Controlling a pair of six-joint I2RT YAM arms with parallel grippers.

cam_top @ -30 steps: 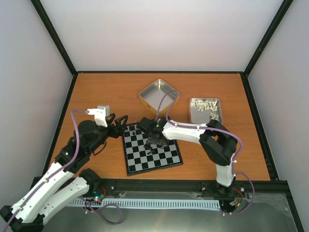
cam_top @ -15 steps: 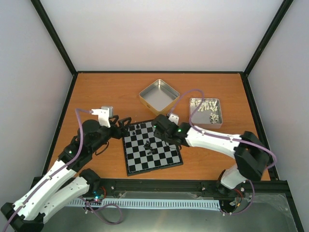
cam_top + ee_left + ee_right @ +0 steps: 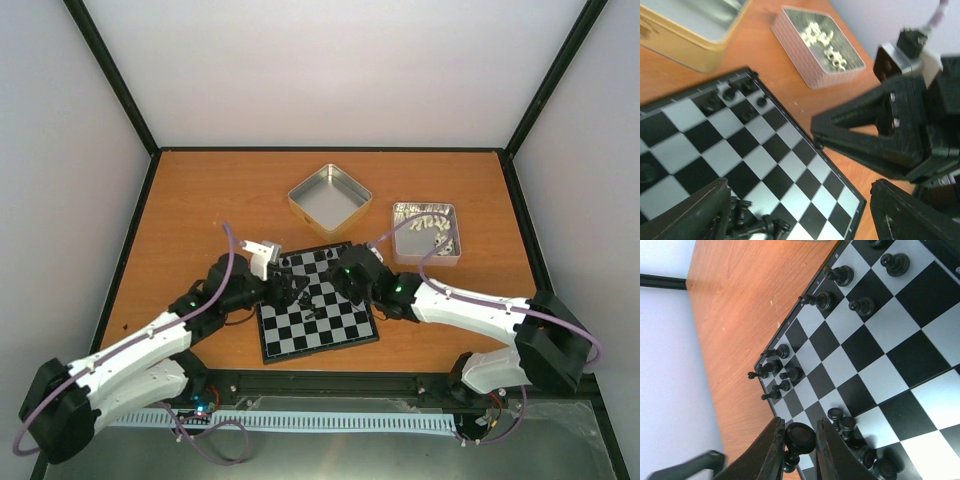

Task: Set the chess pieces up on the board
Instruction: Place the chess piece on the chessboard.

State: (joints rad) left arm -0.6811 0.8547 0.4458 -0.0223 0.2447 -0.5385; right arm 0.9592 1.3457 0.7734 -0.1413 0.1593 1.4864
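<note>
The board (image 3: 335, 325) lies in front of the arms, and its checks fill the right wrist view (image 3: 900, 325). Several black chess pieces (image 3: 839, 275) stand along its far edge, more stand at one corner (image 3: 776, 368), and a loose heap (image 3: 756, 226) lies near the middle. My right gripper (image 3: 799, 441) is shut on a black piece (image 3: 801, 436), held well above the board. My left gripper (image 3: 802, 200) hangs open high over the board, and the heap lies beside its left finger (image 3: 695, 212). In the top view both grippers, the left one (image 3: 287, 288) and the right one (image 3: 346, 279), face each other over the board.
An empty gold-sided metal tin (image 3: 329, 199) sits beyond the board. A second tin (image 3: 425, 231) to its right holds pale pieces (image 3: 822, 42). The right arm's black wrist (image 3: 890, 130) is close to my left gripper. Black frame rails (image 3: 330, 380) run round the orange table.
My left arm has swung right, bringing its gripper from beside the board to over it, and it has opened a little wider. My right arm has raised its gripper, barely shifting it sideways.
</note>
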